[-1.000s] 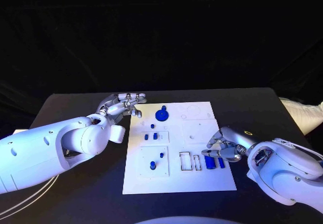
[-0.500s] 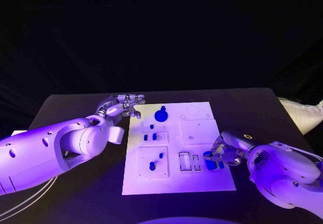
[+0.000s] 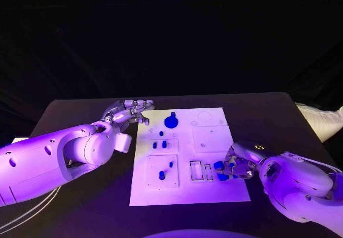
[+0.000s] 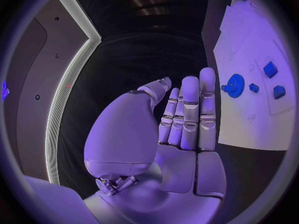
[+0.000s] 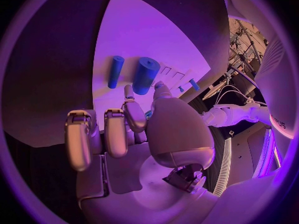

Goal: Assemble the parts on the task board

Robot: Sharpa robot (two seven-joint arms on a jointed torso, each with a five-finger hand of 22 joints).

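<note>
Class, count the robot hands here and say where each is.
2. The left robot hand is by the task board, at its far left corner; the right robot hand is over its near right edge, by blue cylinders.

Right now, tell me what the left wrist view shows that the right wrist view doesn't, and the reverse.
Left wrist view alone: the left hand, fingers straight and holding nothing, beside the task board, plus a blue gear and small blue blocks on it.

Right wrist view alone: the right hand, fingers curled, above two blue cylinders lying on the board.

Both: the white task board with blue parts.
</note>
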